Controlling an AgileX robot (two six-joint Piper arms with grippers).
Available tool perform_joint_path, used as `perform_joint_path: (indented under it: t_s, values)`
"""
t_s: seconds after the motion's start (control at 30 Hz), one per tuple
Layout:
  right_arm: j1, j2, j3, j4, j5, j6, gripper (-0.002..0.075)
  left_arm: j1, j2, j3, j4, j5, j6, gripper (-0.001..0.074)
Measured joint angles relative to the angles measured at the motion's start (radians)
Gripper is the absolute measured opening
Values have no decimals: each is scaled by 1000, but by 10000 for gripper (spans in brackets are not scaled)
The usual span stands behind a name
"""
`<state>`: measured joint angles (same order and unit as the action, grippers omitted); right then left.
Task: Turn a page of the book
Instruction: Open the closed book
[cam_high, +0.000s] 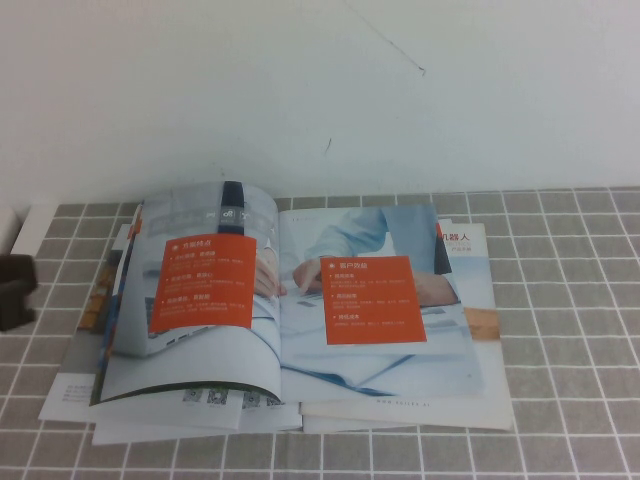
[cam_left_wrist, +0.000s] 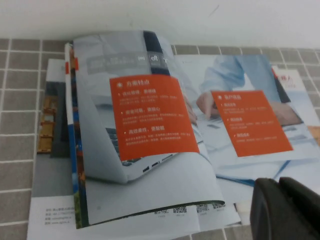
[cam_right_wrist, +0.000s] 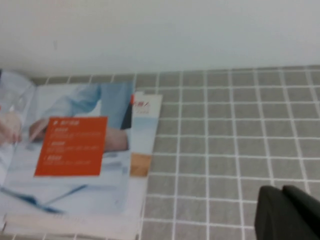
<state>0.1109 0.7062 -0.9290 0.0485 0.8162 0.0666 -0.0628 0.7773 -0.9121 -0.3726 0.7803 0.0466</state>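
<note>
A plain white wall (cam_high: 400, 100) backs a worktop (cam_high: 570, 330) faced with small grey square tiles and pale grout lines. On it, toward the left and close to the wall, the book (cam_high: 300, 300) lies open and face up: a thin softcover of glossy paper, its spine running from the wall toward the robot and its long axis across the worktop, left to right. The page (cam_high: 390, 300) on the right side lies nearly flat, showing a blue-shirted person and a rectangular orange text panel. The left-hand page (cam_high: 190, 300), printed with a laptop and its own orange panel, bows upward in a smooth curve, its outer edge lifted off the stack.

Under the book, a flat brochure (cam_high: 470, 255) with red characters and a tan band pokes out on the right, and white sheets (cam_high: 210, 405) with QR codes show along the near edge.

The left pincer (cam_left_wrist: 285, 210) appears as a dark matte shape over the near edge of the book; its fingers are closed. The right pincer (cam_right_wrist: 287, 212), equally dark, hangs over bare tiles well right of the book, and its fingers are closed too.
</note>
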Motion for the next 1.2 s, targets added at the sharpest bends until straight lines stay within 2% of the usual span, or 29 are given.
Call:
perform_joint_path:
  t_s: [0.23,0.4,0.47,0.53,0.67,0.73,0.9,1.07,1.2]
  values:
    - [2,138,0,238,97,-274,-3,0,316,0,-207,-48,333,-4]
    - [4,354,0,300,127,-392,11,0,472,2,-397,-47,491,-4]
    - [4,427,0,316,106,-420,42,0,515,2,-435,-78,521,-4]
    - [4,513,0,369,53,-461,108,0,549,0,-454,-108,547,-4]
    - [4,656,0,574,-32,-621,244,0,629,-41,-465,-126,605,-4]
    - [4,723,0,684,-53,-712,282,0,675,-66,-475,-126,634,-4]
    - [4,891,0,914,-92,-907,309,0,786,-139,-534,-112,709,-4]
    - [4,1020,-31,961,-158,-951,314,-46,887,-210,-554,-94,752,-4]
    - [4,1099,-82,969,-160,-957,315,-138,966,-287,-507,-92,750,-4]
